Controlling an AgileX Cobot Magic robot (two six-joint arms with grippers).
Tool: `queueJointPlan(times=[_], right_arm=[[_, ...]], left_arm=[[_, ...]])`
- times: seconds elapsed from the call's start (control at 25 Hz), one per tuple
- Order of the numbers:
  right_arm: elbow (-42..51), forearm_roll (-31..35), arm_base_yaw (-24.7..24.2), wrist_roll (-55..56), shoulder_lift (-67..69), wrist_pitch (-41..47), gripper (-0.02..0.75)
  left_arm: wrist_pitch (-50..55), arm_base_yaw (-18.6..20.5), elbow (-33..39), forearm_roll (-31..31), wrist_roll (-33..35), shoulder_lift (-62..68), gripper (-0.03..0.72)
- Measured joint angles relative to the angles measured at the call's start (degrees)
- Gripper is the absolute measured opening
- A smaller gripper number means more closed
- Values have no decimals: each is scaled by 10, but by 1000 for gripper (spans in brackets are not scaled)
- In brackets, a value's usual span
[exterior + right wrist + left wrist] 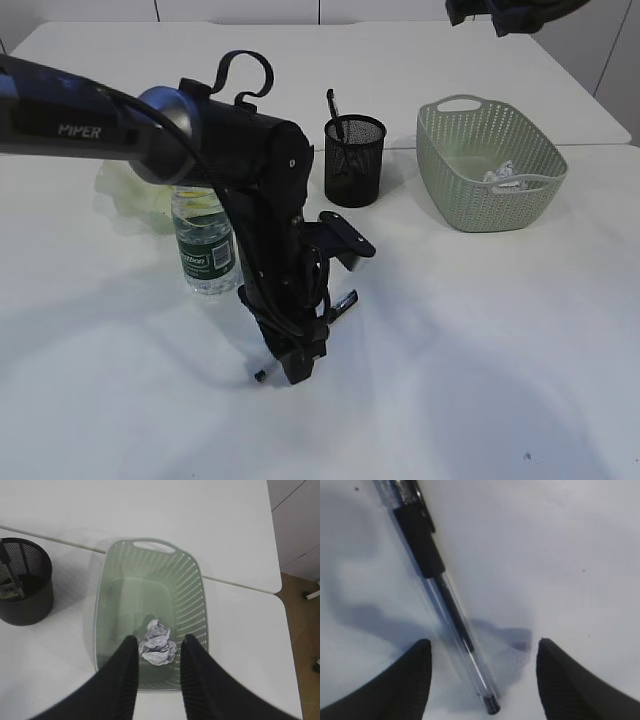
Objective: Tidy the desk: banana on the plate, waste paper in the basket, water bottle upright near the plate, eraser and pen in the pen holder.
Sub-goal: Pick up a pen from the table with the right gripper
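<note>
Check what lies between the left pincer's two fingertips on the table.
The pen lies on the bare table between the left pincer's open fingertips, nearer the left one in the left wrist view, ungrasped.

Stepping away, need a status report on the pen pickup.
Left tool open, straddling pen on table. Right tool empty above basket. Nothing in the way.

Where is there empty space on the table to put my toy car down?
The front of the white table is bare, and so is the far side behind the pen holder and green basket. It is crowded around the water bottle, where the left hand hangs over the pen.
</note>
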Motion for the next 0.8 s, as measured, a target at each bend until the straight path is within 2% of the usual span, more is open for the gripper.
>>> queueJointPlan(times=[0.8], right_arm=[[0,-2,0,0,0,-1,219]], left_arm=[[6,0,-2,1,0,5,454]])
